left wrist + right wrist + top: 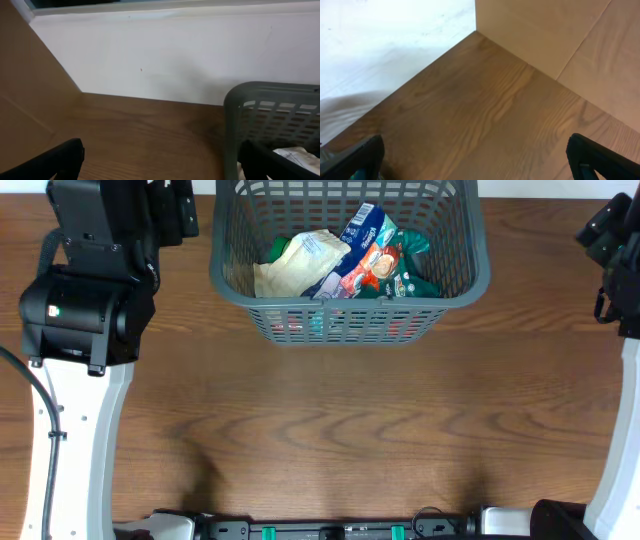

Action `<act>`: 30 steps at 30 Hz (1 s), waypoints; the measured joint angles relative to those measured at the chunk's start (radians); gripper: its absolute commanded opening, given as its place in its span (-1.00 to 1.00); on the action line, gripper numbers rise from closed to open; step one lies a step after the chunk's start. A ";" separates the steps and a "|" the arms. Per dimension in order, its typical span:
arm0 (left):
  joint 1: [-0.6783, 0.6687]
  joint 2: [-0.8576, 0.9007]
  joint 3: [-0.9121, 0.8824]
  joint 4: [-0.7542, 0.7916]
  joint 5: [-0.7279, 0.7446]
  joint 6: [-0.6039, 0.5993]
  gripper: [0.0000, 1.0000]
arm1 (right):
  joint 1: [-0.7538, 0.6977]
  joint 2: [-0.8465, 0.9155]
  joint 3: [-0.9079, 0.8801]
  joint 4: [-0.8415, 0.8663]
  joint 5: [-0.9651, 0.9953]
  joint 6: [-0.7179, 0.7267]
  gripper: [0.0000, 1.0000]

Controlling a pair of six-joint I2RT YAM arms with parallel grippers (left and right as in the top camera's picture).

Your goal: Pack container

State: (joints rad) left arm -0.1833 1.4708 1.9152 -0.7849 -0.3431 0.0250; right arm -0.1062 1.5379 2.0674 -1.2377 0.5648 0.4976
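Well apart: left pincer [160,152], right pincer [475,147].

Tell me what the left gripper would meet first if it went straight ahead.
The middle line of the left gripper looks free up to the white wall. However, one of its fingers lines up with the corner of the container and may touch that first; depth is unclear.

Wooden table [320,430]; white wall [175,50]; tan side panel [545,30].
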 measured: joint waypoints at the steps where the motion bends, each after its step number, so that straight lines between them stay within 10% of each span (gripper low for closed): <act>1: 0.000 0.000 0.000 0.000 0.000 0.000 0.97 | 0.000 0.000 0.000 0.000 0.000 0.000 0.98; 30: 0.000 -0.211 -0.031 -0.044 0.024 -0.008 0.97 | 0.000 0.000 0.000 0.000 0.000 0.000 0.99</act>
State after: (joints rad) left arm -0.1833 1.2598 1.8843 -0.8288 -0.3195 0.0166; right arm -0.1062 1.5379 2.0674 -1.2373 0.5648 0.4976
